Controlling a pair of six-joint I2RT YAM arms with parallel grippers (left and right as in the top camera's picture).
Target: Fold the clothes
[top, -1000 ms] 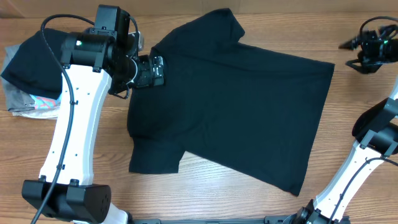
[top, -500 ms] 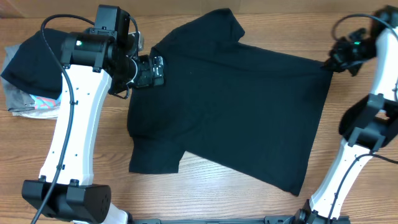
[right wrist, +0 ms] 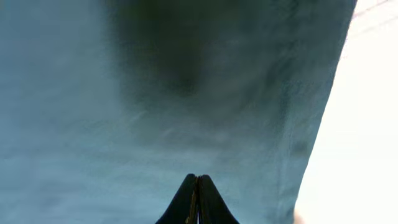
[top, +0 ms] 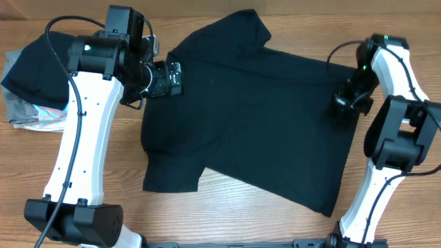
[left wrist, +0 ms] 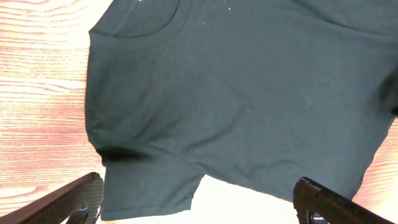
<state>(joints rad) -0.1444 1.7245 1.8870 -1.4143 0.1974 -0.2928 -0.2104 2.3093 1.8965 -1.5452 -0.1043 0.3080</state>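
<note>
The black T-shirt (top: 262, 117) lies spread flat on the wooden table, neck to the left, one sleeve at the top and one at the lower left. My left gripper (top: 169, 79) hovers at the shirt's neck edge. In the left wrist view its fingers (left wrist: 198, 183) are wide open and empty above the shirt (left wrist: 236, 93), with the collar at the top. My right gripper (top: 348, 103) is over the right part of the shirt, near the hem. In the right wrist view its fingers (right wrist: 198, 183) are pressed together just above the fabric (right wrist: 155, 93), holding nothing.
A pile of folded garments (top: 31, 83) sits at the table's left edge, black on top, grey and turquoise-patterned below. Bare wood table (top: 234, 213) shows in front of the shirt and at the far right.
My right arm has swung in from the table's far right edge and now sits over the shirt's right part. The left arm and the shirt have not moved.
</note>
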